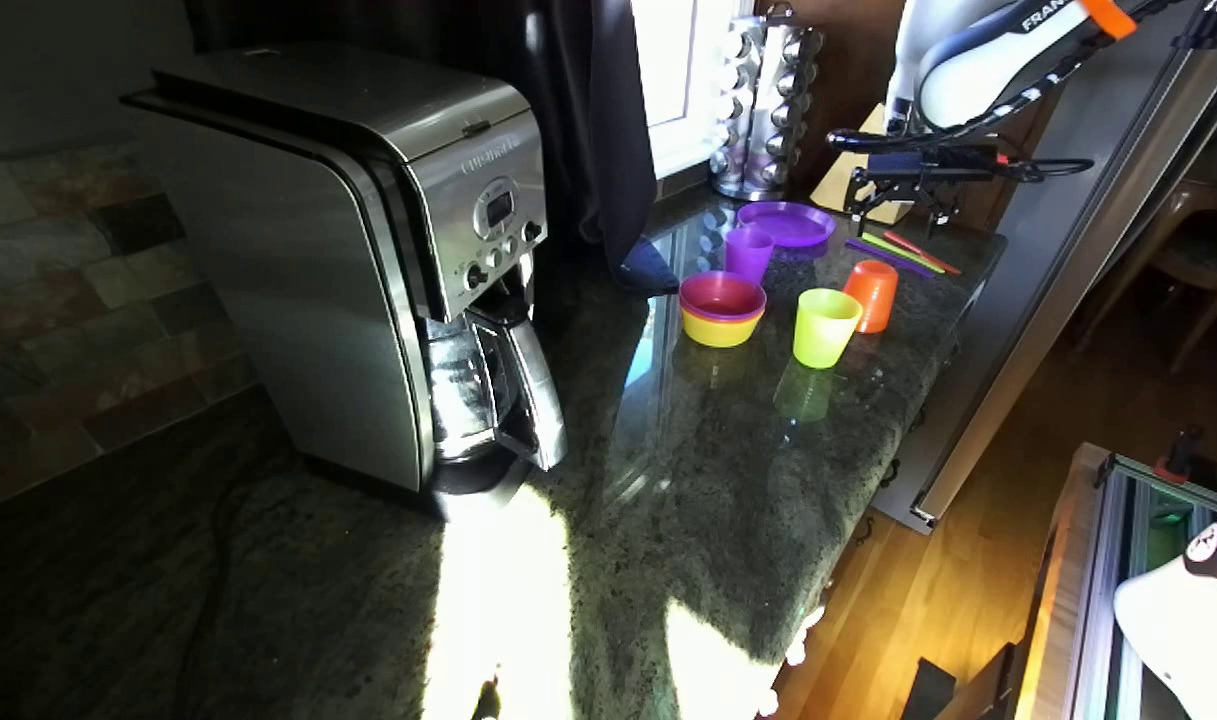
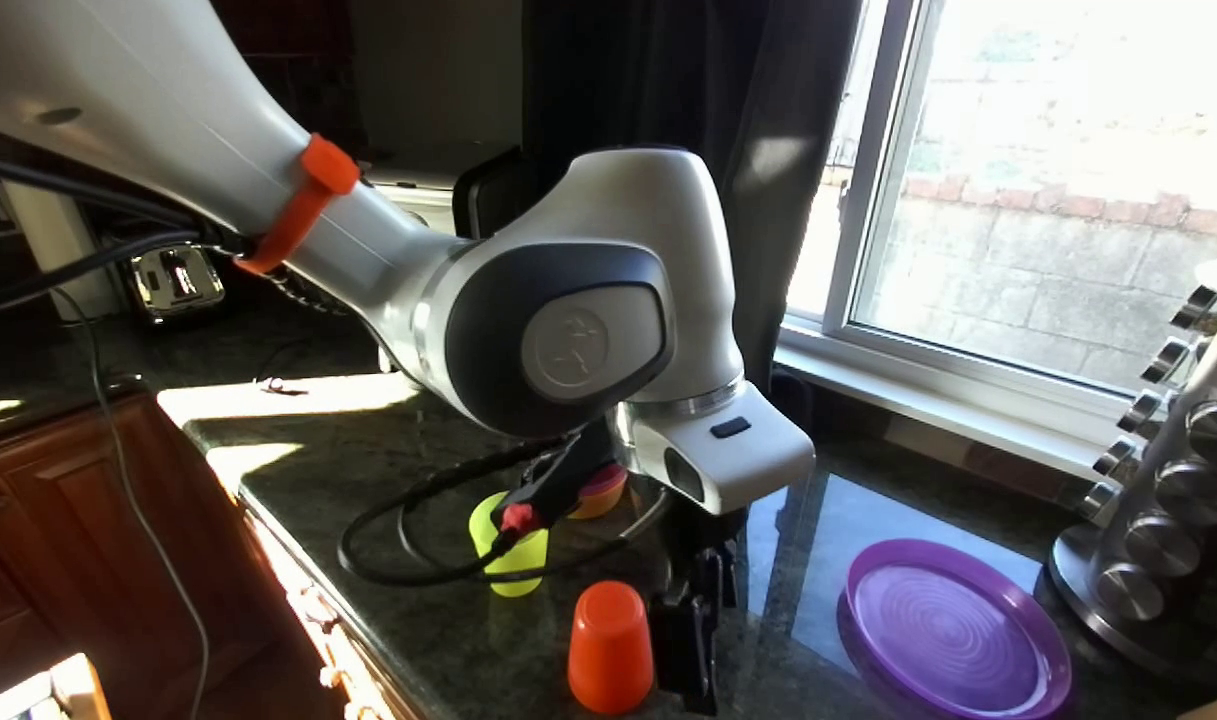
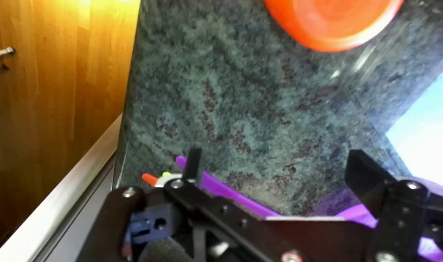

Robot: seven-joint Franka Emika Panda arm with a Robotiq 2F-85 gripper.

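Observation:
My gripper [image 3: 274,160] stands open, its jaws wide apart with nothing between them. In an exterior view the gripper [image 1: 898,208] hangs over the far end of the dark counter, above a purple utensil [image 1: 890,259], a green utensil [image 1: 902,252] and an orange utensil [image 1: 923,253]. Part of the purple utensil [image 3: 239,198] passes below the left finger in the wrist view. An upside-down orange cup [image 1: 871,297] is close by, with a lime cup [image 1: 826,328] upright beside it. A purple plate [image 2: 953,630], a purple cup [image 1: 748,256] and stacked bowls [image 1: 722,312] sit toward the window.
A steel coffee maker [image 1: 368,220] occupies the counter's near part. The spice rack [image 1: 763,110] and a wooden knife block [image 1: 853,175] stand at the back, near the window [image 2: 1058,200]. A dark curtain [image 1: 618,130] reaches the counter. A steel appliance [image 1: 1043,220] borders the counter's end.

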